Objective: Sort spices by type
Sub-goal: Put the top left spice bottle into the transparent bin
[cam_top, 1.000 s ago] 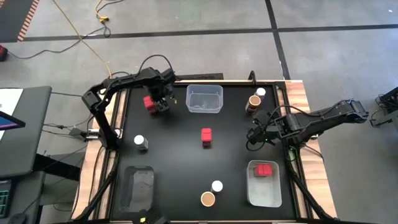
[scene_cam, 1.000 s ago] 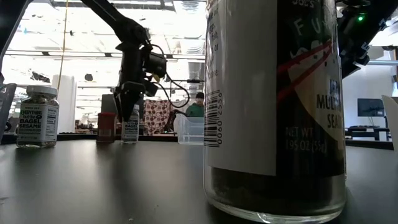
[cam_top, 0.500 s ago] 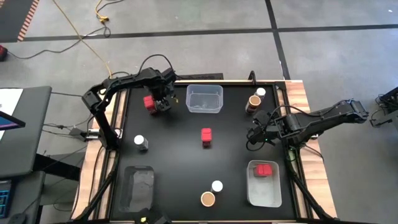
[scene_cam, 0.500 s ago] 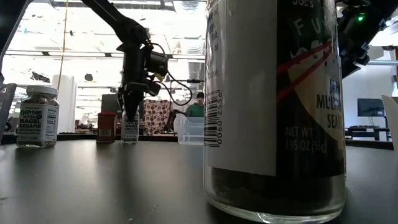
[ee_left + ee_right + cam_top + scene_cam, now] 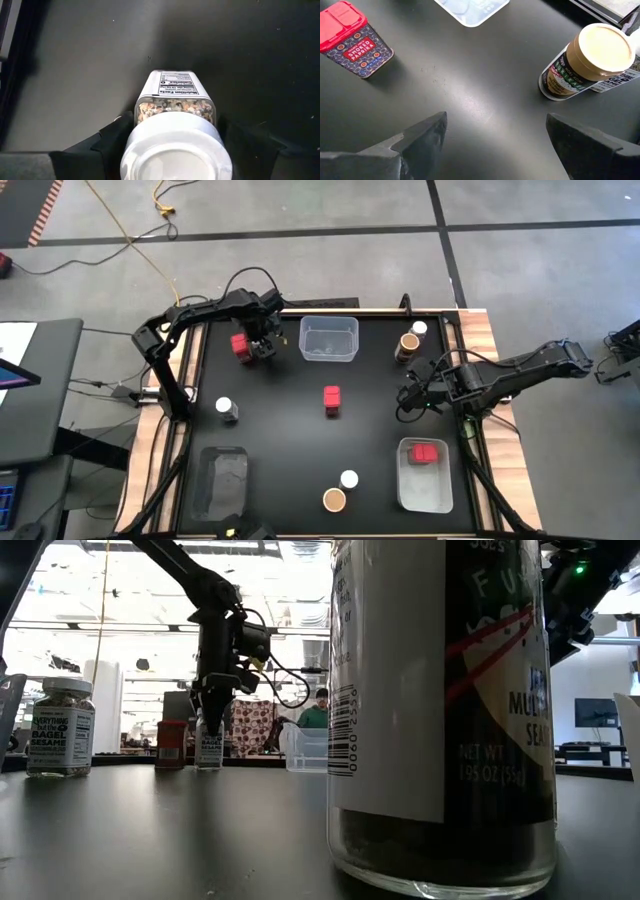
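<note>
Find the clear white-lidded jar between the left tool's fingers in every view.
High view: hidden beneath the left tool, beside the red boxy tin.
Low view: clear white-lidded jar, right of that tin.
Left wrist view: centre.
Right wrist view: absent.
Shared landmark: the red boxy tin.

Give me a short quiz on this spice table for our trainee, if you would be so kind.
1. How many red tins stand outside the bins?
2. True or false: the right gripper grips a tin.
3. The jar at the left gripper has a lid that is: A white, B tan, C red.
Key: 1 two; 2 false; 3 A.
</note>
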`<move>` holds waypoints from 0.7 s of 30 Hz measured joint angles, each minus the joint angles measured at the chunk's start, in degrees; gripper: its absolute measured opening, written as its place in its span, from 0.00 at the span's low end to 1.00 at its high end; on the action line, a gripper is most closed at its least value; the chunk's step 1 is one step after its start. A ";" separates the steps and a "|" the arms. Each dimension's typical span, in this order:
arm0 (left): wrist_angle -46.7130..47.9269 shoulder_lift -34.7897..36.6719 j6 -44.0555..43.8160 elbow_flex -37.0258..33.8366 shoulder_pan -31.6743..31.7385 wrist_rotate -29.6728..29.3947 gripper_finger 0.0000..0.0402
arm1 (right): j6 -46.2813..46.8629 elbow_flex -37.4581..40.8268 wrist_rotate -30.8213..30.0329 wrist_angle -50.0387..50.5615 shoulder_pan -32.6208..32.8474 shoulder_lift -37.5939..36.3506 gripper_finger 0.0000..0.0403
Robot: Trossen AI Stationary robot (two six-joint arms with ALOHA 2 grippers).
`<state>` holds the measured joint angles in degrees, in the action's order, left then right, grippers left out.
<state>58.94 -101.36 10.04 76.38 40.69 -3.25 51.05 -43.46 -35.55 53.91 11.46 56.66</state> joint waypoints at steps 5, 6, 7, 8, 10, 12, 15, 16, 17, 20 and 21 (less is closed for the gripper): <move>-0.57 0.02 0.61 0.00 0.00 -0.02 0.67 | 0.00 0.00 0.00 -0.03 0.00 0.00 0.93; -0.84 0.02 0.61 0.00 0.00 -0.18 0.66 | 0.00 0.00 0.00 -0.03 0.00 0.00 0.93; -0.97 0.02 0.62 0.00 0.00 -0.53 0.66 | 0.00 0.00 0.00 -0.02 0.00 0.00 0.93; -1.03 0.02 0.63 0.00 0.00 -0.87 0.64 | 0.00 0.00 0.00 -0.02 0.00 0.00 0.93; -1.01 0.02 0.63 0.00 0.00 -1.01 0.60 | 0.00 0.00 0.00 -0.02 0.00 0.00 0.93; -0.98 0.02 0.63 0.00 0.00 -0.98 0.54 | 0.00 0.00 0.00 -0.02 0.00 0.00 0.93; -0.49 0.09 0.67 0.07 0.00 -0.92 0.47 | 0.00 0.00 0.00 -0.03 0.00 0.00 0.93; -0.21 0.09 0.68 0.07 0.00 -0.92 0.47 | 0.00 0.00 0.00 -0.02 0.00 0.00 0.93; 0.12 0.09 0.68 0.07 0.00 -0.90 0.47 | 0.00 0.00 0.00 -0.04 0.00 0.00 0.93; 1.85 0.06 0.65 0.77 -0.07 -0.90 0.47 | 0.00 0.00 0.00 -0.04 -0.01 0.00 0.93; 2.58 0.04 0.61 1.47 -0.19 -0.96 0.47 | 0.00 0.00 0.00 -0.04 0.00 0.00 0.93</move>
<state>61.52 -101.32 10.65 77.85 40.50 -4.21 51.05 -43.46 -35.55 53.87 11.46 56.66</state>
